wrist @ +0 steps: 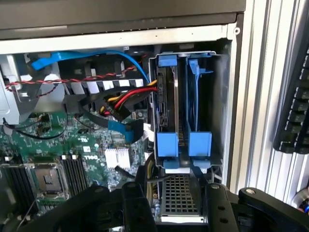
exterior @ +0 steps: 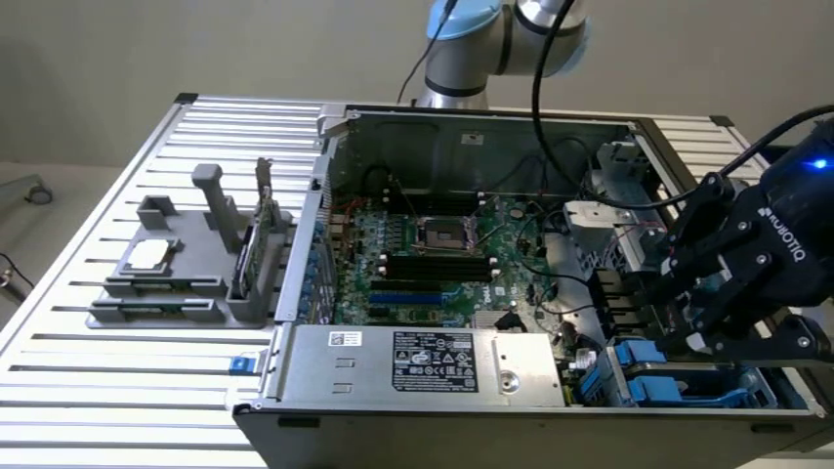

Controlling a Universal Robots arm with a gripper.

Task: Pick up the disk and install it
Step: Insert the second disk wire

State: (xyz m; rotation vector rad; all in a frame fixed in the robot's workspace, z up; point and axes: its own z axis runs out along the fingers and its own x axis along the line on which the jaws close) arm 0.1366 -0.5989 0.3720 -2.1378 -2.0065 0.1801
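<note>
While hovering gripper (exterior: 697, 327) above drive cage (wrist: 188, 106), I am seeing disk (wrist: 165, 101) sitting edge-on inside cage slot; claw empty, fingers (wrist: 137, 205) parted, straddling cage for access.

open computer case (exterior: 521, 137), motherboard (exterior: 431, 264), grey fixture (exterior: 183, 264)

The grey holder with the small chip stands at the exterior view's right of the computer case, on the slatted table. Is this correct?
Wrong side. The exterior view shows the grey holder with the small chip at its left of the computer case, on the slatted table.
</note>
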